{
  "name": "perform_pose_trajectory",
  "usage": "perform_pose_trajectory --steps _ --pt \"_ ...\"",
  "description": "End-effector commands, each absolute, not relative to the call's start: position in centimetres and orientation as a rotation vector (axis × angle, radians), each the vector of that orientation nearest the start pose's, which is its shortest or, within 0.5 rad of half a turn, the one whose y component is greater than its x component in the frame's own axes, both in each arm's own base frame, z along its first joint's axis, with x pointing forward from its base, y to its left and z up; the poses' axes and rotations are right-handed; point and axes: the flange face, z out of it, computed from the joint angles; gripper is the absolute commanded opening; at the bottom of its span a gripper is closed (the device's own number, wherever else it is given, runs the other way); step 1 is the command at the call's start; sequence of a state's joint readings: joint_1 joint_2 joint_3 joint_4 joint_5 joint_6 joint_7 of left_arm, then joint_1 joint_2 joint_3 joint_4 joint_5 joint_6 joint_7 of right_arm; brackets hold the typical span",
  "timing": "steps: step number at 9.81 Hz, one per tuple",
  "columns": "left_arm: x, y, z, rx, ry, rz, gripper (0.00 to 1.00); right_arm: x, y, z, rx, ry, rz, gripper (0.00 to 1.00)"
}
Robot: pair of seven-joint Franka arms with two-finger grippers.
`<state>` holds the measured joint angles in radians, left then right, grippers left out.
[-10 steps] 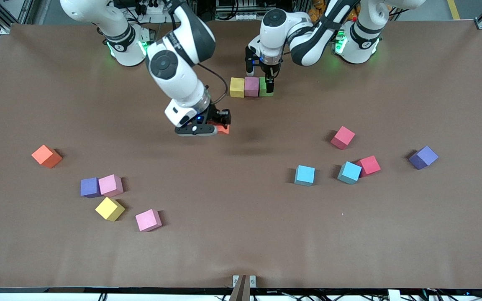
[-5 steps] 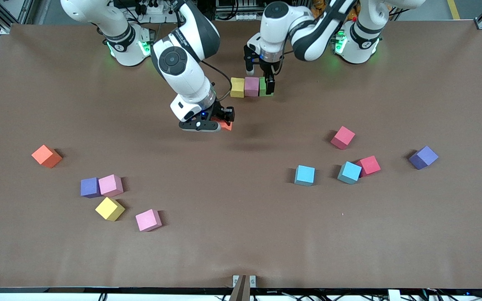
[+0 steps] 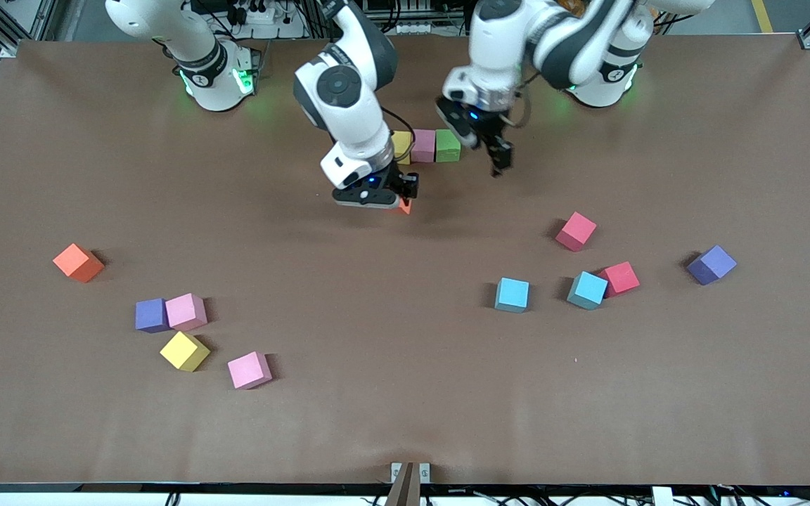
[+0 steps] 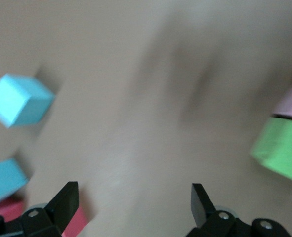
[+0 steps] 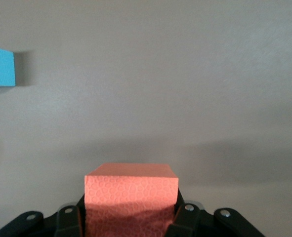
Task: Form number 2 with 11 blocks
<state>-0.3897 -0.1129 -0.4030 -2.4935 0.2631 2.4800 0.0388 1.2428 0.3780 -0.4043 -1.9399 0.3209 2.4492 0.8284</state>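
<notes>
We see the right gripper (image 3: 405, 199) pinching an orange block (image 5: 131, 197) between its jaws, up in the air over the bare table (image 3: 405, 422). Since a second ago it has carried the block toward the row of three: yellow block (image 3: 402, 144), pink block (image 3: 423, 145) and green block (image 3: 448, 145), which sit touching side by side close to the robots' bases. The right arm's wrist now covers part of the yellow one.

The left gripper (image 3: 500, 158) has its jaws spread wide and holds nothing. A second ago its fingers stood at the green block; now it has lifted clear and swung toward the left arm's end of the table, so we see the green block whole.

The rest has not moved: a second orange block (image 3: 79, 263), two light pink blocks (image 3: 186, 311) (image 3: 249, 370) and a yellow block (image 3: 184, 351) toward the right arm's end; two red blocks (image 3: 576, 231) (image 3: 619, 278) and two blue blocks (image 3: 512, 294) (image 3: 587, 289) toward the left arm's end.
</notes>
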Motion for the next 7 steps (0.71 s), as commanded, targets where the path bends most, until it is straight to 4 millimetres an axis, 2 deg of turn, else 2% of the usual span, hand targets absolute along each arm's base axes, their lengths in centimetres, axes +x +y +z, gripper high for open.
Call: perform_pose_trajectory --steps 1,3,5,7 --pt "38.4 -26.5 35.1 -2.688 1.254 -0.198 1.0 39.6 51.5 29.3 -2.963 0.288 -0.165 0.3" --pt "41.9 -20.5 35.1 -2.726 1.192 -0.165 1.0 37.6 55.0 26.9 -2.987 0.29 -0.193 0.29" --pt "43.7 -15.4 34.4 -2.763 1.132 -0.119 1.0 36.4 57.3 25.0 -3.041 0.218 -0.262 0.28" --pt "43.9 -14.7 32.8 -2.78 1.102 -0.068 1.0 35.4 59.1 23.4 -3.055 0.145 -0.257 0.28"
